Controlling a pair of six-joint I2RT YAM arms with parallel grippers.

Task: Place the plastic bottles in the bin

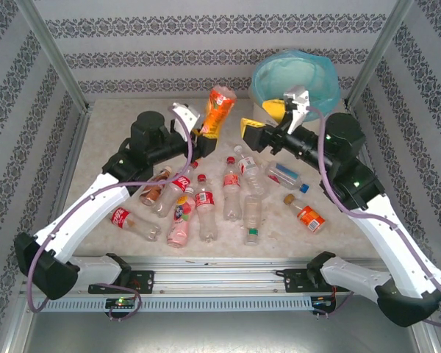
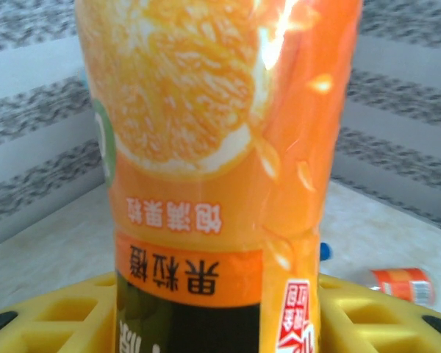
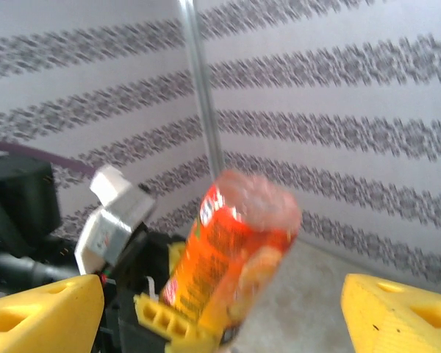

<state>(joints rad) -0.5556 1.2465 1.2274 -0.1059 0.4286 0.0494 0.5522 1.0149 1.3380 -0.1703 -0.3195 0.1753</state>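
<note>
Beige marbled table (image 1: 283,239); contents listed from the near edge outward.

1. Plastic bottles (image 1: 204,206), about 10, lying loose in a cluster mid-table between the 2 arms.
- Nearest row, left to right: a clear bottle with red label (image 1: 132,220) just beside the left arm; a pink bottle (image 1: 180,224); a clear bottle with green cap (image 1: 251,224); an orange-labelled bottle (image 1: 307,215).
- Behind these: a brown-tinted bottle (image 1: 156,189) at left, several clear red-capped bottles close together in the middle, and a blue-capped bottle (image 1: 287,176) at right.

2. Left tool (image 1: 203,134): yellow fingers clamped on an orange bottle (image 1: 219,109). The bottle is held tilted, beyond the cluster, left of the bin and apart from it. Its label shows an orange slice (the print reads upside down in the left wrist view). Which end is gripped cannot be told.

3. Right tool (image 1: 265,122): yellow fingers apart with nothing between them. It sits just right of the orange bottle, between that bottle and the bin, near the bin's front.

4. Bin (image 1: 309,66): round, lined with a light turquoise bag, at the far right of the table close to the patterned wall (image 1: 206,29).
</note>
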